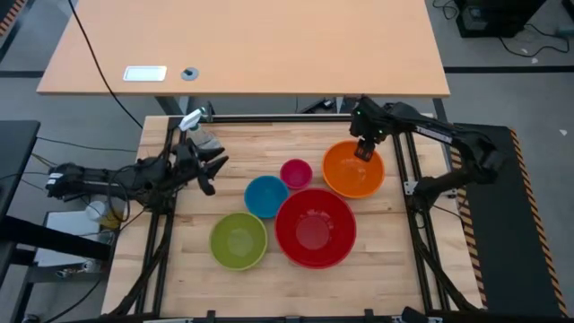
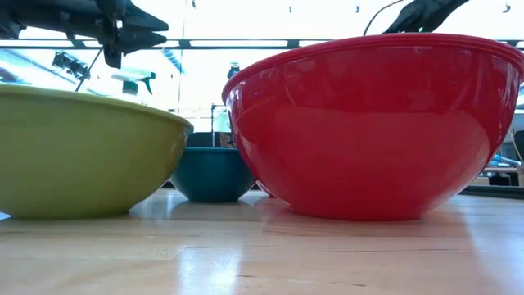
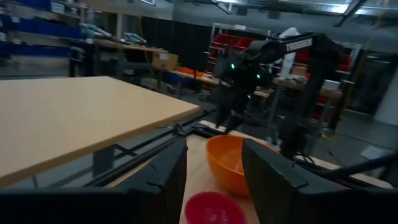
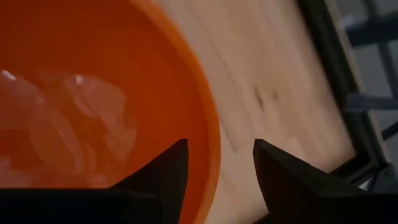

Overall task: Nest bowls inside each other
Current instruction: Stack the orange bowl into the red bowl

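Five bowls rest on their bases on the wooden table: orange [image 1: 352, 170] at the far right, pink [image 1: 296, 172], blue [image 1: 266, 196], red [image 1: 315, 229] and lime green [image 1: 239, 240] near the front. My right gripper [image 1: 363, 149] points down, open, over the orange bowl's far rim [image 4: 208, 134], with one finger above the bowl's inside and one above the outside. My left gripper [image 1: 212, 170] hangs open above the table's left side and points level toward the pink bowl [image 3: 211, 208] and orange bowl [image 3: 227, 162].
A clear spray bottle [image 1: 194, 121] stands at the table's far left corner, behind my left gripper. Black frame rails [image 1: 408, 170] run along the table's edges. A larger light desk [image 1: 251, 45] stands beyond the far edge. Bare wood [image 1: 386, 287] shows at the front right.
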Controlling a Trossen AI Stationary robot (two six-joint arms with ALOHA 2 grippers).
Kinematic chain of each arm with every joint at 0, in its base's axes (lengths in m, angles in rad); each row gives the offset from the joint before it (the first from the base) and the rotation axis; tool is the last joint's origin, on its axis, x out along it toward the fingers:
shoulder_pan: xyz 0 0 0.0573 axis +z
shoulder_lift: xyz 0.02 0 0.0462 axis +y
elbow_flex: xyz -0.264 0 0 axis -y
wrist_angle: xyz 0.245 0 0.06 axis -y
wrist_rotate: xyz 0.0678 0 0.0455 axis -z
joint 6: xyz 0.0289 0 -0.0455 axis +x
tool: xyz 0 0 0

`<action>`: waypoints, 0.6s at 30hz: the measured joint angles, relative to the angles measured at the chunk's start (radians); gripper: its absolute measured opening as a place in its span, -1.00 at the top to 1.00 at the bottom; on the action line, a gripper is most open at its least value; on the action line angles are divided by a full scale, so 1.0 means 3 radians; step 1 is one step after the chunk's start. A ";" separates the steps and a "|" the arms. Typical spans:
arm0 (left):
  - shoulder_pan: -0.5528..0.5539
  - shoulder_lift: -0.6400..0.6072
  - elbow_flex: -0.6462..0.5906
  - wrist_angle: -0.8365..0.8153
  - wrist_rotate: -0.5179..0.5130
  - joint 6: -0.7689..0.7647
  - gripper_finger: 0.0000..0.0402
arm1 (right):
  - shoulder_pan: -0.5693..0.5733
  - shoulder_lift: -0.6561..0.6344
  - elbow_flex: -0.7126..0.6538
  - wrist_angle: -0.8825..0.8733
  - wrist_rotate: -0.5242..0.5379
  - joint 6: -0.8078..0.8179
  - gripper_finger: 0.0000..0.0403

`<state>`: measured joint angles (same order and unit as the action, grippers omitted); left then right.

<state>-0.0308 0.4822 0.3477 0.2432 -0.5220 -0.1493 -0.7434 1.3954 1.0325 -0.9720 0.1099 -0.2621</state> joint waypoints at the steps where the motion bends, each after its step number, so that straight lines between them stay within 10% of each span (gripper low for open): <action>1: 0.0035 0.0006 0.0000 0.0000 0.0000 0.0001 0.23 | -0.0032 0.0061 0.0000 -0.0023 -0.0012 -0.0039 0.06; 10: 0.0175 0.0066 0.0000 -0.0002 0.0009 0.0027 0.23 | -0.0156 0.0533 0.0000 -0.0035 -0.0096 0.0109 0.15; 18: 0.0175 0.0119 0.0003 0.0000 0.0010 0.0069 0.23 | -0.0168 0.0698 0.0017 -0.0066 -0.0223 0.0104 0.71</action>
<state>0.0216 0.5179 0.3485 0.2432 -0.5190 -0.1287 -0.7938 1.6049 1.0377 -0.9920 0.0430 -0.2309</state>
